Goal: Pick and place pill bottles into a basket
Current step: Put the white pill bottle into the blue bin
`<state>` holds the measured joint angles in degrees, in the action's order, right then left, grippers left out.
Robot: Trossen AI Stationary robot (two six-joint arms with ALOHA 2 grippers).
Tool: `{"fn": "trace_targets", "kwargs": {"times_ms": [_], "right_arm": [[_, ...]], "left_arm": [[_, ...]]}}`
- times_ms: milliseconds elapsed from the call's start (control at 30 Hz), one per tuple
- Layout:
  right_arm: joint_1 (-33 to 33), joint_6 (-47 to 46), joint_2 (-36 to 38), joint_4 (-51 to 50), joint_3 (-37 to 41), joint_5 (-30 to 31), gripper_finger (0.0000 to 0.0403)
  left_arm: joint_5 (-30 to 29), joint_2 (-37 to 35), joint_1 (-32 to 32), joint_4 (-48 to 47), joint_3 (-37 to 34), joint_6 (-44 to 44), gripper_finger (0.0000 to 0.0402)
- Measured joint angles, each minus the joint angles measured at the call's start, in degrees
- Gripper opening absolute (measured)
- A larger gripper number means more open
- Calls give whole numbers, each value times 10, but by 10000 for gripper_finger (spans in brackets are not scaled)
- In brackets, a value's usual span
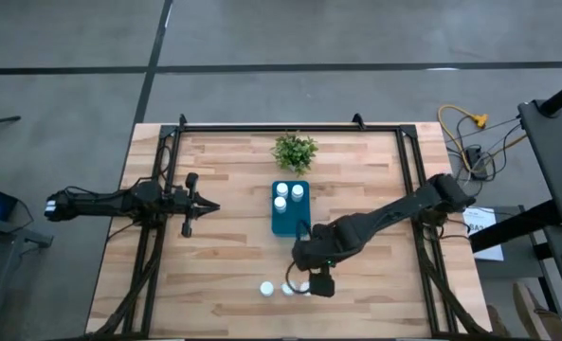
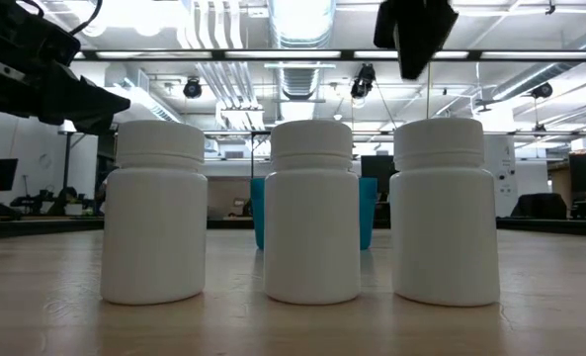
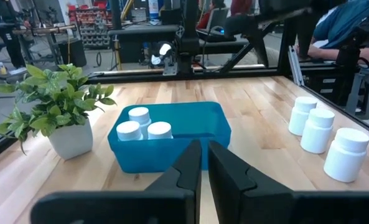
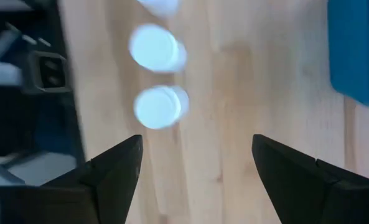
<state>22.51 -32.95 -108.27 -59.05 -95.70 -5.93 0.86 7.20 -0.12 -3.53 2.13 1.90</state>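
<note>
Three white pill bottles (image 2: 312,213) stand upright in a row on their bases near the table's near edge (image 1: 266,288). Three more stand inside the teal basket (image 1: 288,220), which sits mid-table; the left wrist view shows them in the basket's plant-side end (image 3: 140,127). My right gripper (image 1: 311,280) hangs open over the right end of the row, pointing steeply down, clear above the caps (image 4: 160,107). It covers the third bottle in the high view. My left gripper (image 1: 209,206) waits shut at the table's left, pointing at the basket.
A small potted green plant (image 1: 295,150) stands just beyond the basket's far end. Dark frame rails (image 1: 408,180) run along the table's left, right and far sides. Bare wood lies left and right of the bottle row.
</note>
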Motion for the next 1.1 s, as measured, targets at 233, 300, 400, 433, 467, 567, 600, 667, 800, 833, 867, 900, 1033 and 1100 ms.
{"fn": "trace_targets", "kwargs": {"times_ms": [233, 300, 400, 433, 467, 567, 600, 667, 800, 833, 867, 900, 1033, 1100], "right_arm": [[7, 35, -85, -92, -91, 1, 292], [9, 46, -109, -108, -115, 1, 292], [11, 62, -133, -118, -146, 1, 292], [12, 65, -139, -120, -155, 1, 292], [12, 68, -146, -125, -165, 1, 292], [16, 73, -162, -144, -184, 1, 292], [17, 73, -164, -143, -186, 1, 292], [21, 70, -163, -142, -188, 7, 292], [33, 58, -162, -137, -186, 21, 292], [37, 57, -162, -136, -186, 28, 292], [41, 57, -162, -134, -185, 32, 292], [44, 56, -162, -130, -184, 33, 292], [54, 51, -161, -105, -176, 34, 292], [56, 51, -161, -95, -172, 36, 292]], "left_arm": [[0, 2, 0, 0, 0, 0, 11], [0, 2, 0, 0, 0, 0, 11], [0, 3, 0, 0, 0, 0, 11], [0, 3, 0, 0, 0, 0, 11], [0, 2, 0, 0, 0, 0, 11], [0, 3, 0, 0, 0, 0, 11], [0, 2, 0, 0, 0, 0, 11], [0, 3, 0, 0, 0, 0, 11], [0, 4, 0, -1, 0, 0, 11], [0, 4, 0, -1, 0, 0, 11], [0, 5, 0, -1, 0, 0, 11], [0, 4, 0, -1, 0, 0, 11], [0, 6, 0, -1, 0, 0, 11], [0, 5, 0, -1, 1, 0, 11]]}}
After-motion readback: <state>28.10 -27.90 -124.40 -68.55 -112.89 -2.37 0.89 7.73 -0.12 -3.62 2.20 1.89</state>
